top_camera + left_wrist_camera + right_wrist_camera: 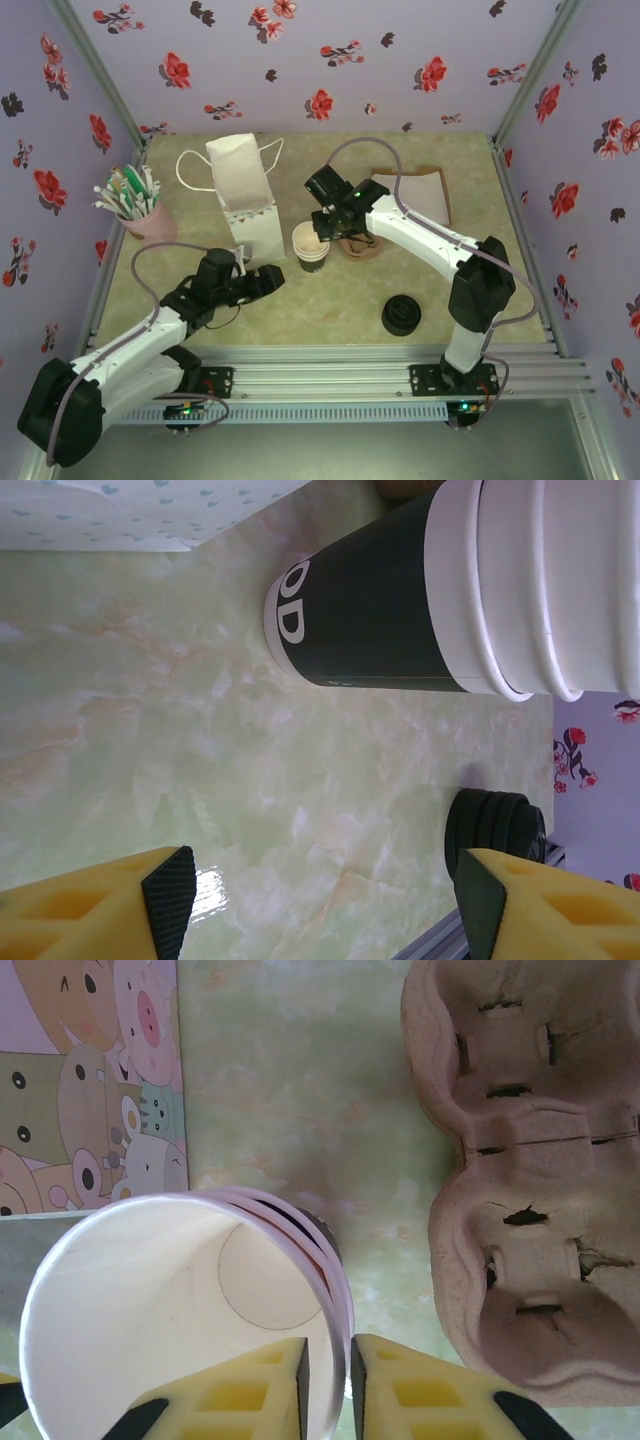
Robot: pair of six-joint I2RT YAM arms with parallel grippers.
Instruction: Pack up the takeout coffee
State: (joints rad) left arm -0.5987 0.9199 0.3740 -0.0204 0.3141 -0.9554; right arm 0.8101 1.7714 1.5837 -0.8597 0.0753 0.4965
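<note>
Takeout coffee cup (pixel 311 244): open-topped, topmost of nested stack, centre of frame, beside white bag (pixel 245 195). Right gripper (pixel 328 1378) clamped on its rim, one finger inside. Left gripper (pixel 320 905) lower left, jaws apart, holding nothing.

White letters "OD" — lying sideways in the left wrist view, low on the dark wall of the stack of paper cups (pixel 370 610), any further letters beyond the curve untellable — no other readable text

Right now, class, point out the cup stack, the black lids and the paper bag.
cup stack (pixel 309 239): top view, top cup's open mouth.
black lids (pixel 400 314): top view, topmost lid's centre.
paper bag (pixel 240 180): top view, white upper panel.
</note>
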